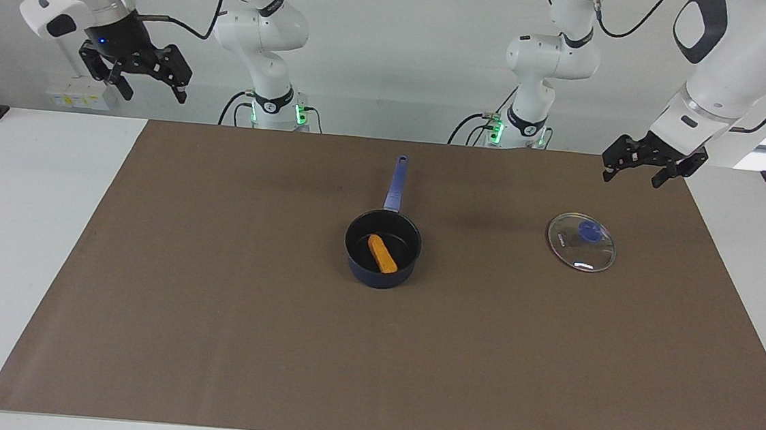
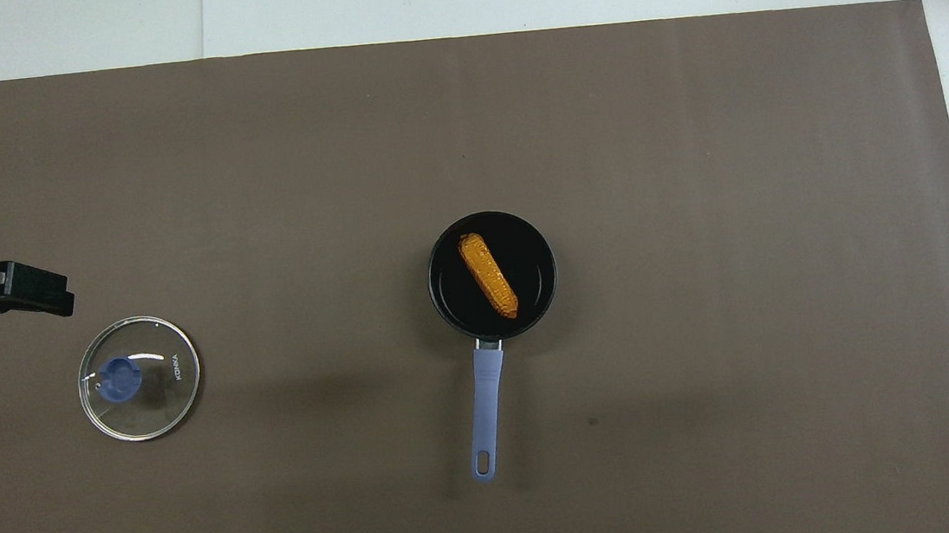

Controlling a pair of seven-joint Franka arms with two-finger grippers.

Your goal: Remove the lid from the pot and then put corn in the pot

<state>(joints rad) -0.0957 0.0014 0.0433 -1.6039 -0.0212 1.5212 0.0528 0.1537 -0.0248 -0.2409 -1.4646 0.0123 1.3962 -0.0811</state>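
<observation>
Already, both steps of the task are looking done, judging by how things are lying. Spanning most of the desk (image 1: 33, 228) is a brown mat (image 1: 209, 338), and everything is sitting on it. Near the middle of the mat the pot (image 1: 382, 248) is standing upright and uncovered, its long handle pointing toward the robots' edge of the desk. Toward the left arm's end of the desk, well apart from the pot, the lid (image 1: 581, 242) is lying flat with its blue knob up. Inside the pot the corn (image 1: 382, 254) is resting slantwise on the black bottom, fully within the rim.

Both arms are hanging clear, the left still and the right moving. The left gripper (image 1: 641, 170) is hovering over the mat midway along the left arm's end, near the lid, with its fingers spread and holding nothing. The right gripper (image 1: 141, 78) is hanging high by the middle of the mat's side edge at the right arm's end, its fingers likewise spread and empty.

Little is left to go wrong. The 1 risk I am seeing is the left gripper dropping or sweeping outward from where it hangs, which could clip the lid and slide it. A stray reach toward the middle could catch the handle and tip the pot.
</observation>
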